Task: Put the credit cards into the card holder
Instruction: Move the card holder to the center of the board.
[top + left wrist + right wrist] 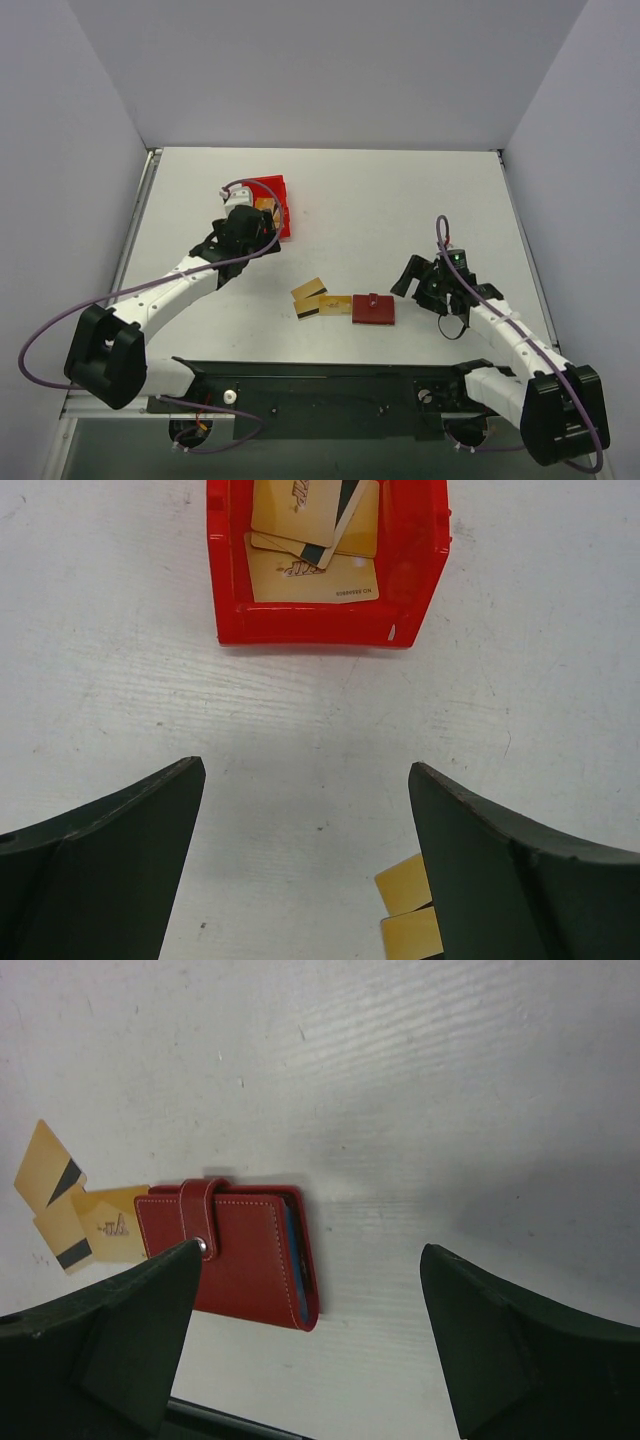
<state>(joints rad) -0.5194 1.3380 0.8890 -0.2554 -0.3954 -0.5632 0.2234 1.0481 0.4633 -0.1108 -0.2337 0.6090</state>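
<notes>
Barely starting: hovering wide open and empty, left pincer [305, 780] before the bright red plastic bin [320, 630] of thin gold-tan cards [310, 580], right pincer [412, 278] near the closed dark red square wallet [373, 310] lying on the desk [400, 200] beside loose cards [318, 298], none slotted.

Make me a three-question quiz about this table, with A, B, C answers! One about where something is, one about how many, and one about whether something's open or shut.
1. The wallet lies:
A. right beside the loose cards
B. against the back wall
C. on top of an arm

2. How many loose cards lie beside it?
A. one
B. six
C. three

3. The wallet is:
A. spread open flat
B. closed, with its strap snapped
C. standing on edge

Answers:
1 A, the cards sit just next to its side.
2 C, three tan cards show, two with dark stripes.
3 B, the strap wraps over the cover to the snap.
</notes>
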